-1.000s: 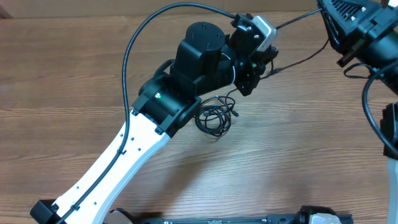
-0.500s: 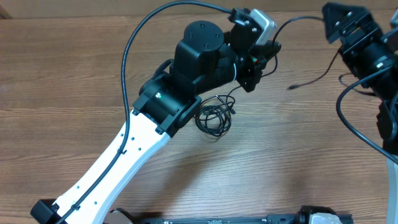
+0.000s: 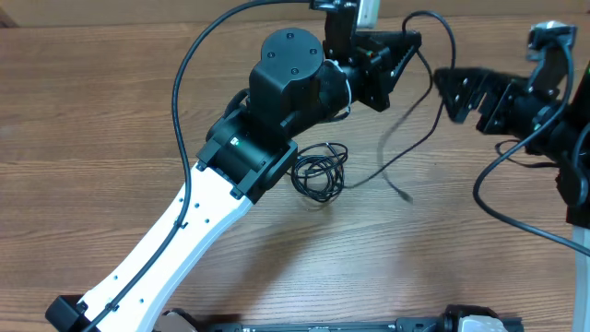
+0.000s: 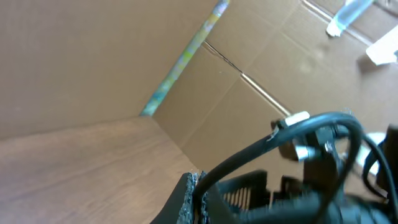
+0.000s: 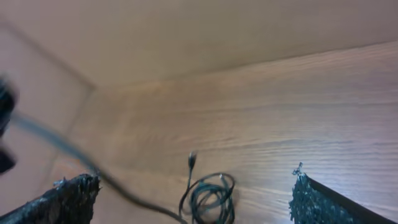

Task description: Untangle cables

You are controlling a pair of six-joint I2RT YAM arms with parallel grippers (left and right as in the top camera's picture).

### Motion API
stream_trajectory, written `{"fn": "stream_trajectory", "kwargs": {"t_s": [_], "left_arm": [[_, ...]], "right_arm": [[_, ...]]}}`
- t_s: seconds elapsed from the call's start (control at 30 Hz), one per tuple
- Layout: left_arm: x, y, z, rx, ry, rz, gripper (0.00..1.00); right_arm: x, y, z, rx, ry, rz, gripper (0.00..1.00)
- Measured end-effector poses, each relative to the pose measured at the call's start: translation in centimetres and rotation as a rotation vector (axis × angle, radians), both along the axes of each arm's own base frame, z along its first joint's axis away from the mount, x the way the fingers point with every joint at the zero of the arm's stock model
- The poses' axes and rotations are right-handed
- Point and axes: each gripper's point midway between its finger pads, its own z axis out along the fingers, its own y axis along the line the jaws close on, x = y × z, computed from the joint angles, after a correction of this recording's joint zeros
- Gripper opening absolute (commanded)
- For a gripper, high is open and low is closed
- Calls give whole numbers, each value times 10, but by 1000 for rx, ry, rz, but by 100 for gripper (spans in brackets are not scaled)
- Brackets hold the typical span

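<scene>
left jaws: closed on the raised cable (image 4: pixel 245 157). both ribbed pads (image 4: pixel 188 200) in frame, pressed together, in the left wrist view, with the cable leaving them up and to the right, then curling over. pointing about level at the far side of the bench (image 3: pixel 111 111), close before a cardboard wall (image 4: pixel 93 56).

right jaws: wide apart, holding nothing. two ribbed pads (image 5: pixel 323 199) at the lower corners of the right wrist view, open bench between them. poised above the bench at far right, facing the left jaws.

raised cable: thin, black. arcs out of the left jaws in a high loop, passes close by the tip of the right jaws (contact not discernible), then drops toward the bench. one strand ends in a small plug (image 3: pixel 406 196) to the right of the coil. another strand runs low toward the coil.

coiled cable (image 3: pixel 318 171): thin, black, a loose bundle of loops lying flat on the bench near centre, just beside the black elbow housing of the left arm (image 3: pixel 175 240). cannot tell whether joined to the raised cable or merely touching it.

left arm: white link rising from lower left, black joints above, thick black wire (image 3: pixel 184 101) arching alongside.
</scene>
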Motion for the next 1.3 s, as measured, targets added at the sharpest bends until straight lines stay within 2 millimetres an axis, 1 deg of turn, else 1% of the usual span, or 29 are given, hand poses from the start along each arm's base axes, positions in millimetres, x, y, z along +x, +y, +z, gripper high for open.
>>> {"fn": "stream_trajectory", "kwargs": {"t_s": [0.17,0.37,0.43,0.47,0.53,0.63,0.7,0.73,0.77,0.83,0.87,0.9,0.93,0.97,1.0,1.03,1.07,1.1,1.13,1.2,1.3], "left_arm": [[1,0,2,-43,53,6,4],[-3,-2,11,-80,45,-24,4],[-9,-5,17,-97,29,-60,4],[-12,-6,18,-100,25,-79,4],[-16,-8,19,-101,26,-105,4],[-20,-11,18,-97,29,-133,4],[-22,-11,18,-96,29,-145,4],[-23,-12,17,-94,31,-150,4],[-23,-12,17,-93,32,-153,4],[-24,-12,17,-93,32,-157,4],[-24,-12,17,-93,31,-157,4],[-24,-12,17,-93,31,-156,6],[-24,-12,17,-93,31,-156,11],[-23,-12,17,-93,30,-155,21],[-24,-12,17,-94,31,-157,37],[-24,-12,17,-94,32,-161,57],[-25,-13,17,-93,32,-163,81],[-25,-13,17,-92,32,-166,97],[-25,-13,15,-87,35,-167,100],[-24,-13,9,-68,51,-160,100],[-19,-10,-9,-17,107,-126,100]], "right_arm": [[-7,15,6,-15,-55,125,100],[-8,20,11,-17,-91,175,100],[-9,22,13,-14,-101,189,99],[-9,23,14,-12,-108,196,95],[-8,24,17,-13,-126,206,75],[-7,27,19,-9,-139,222,50],[-5,28,20,-10,-152,236,30],[-5,29,21,0,-150,241,22],[-5,30,21,-1,-156,250,19],[-5,31,23,6,-158,255,6],[-5,32,24,11,-161,258,4],[-5,32,25,15,-163,258,4],[-5,33,26,22,-166,257,4],[-4,33,28,29,-170,255,4],[-3,32,30,34,-174,248,4],[-1,32,33,42,-180,241,4],[1,31,35,52,-183,223,4],[5,29,38,65,-183,199,4],[8,26,40,74,-182,169,4],[16,16,41,94,-166,84,4],[28,-4,40,115,-136,-76,4]]}}
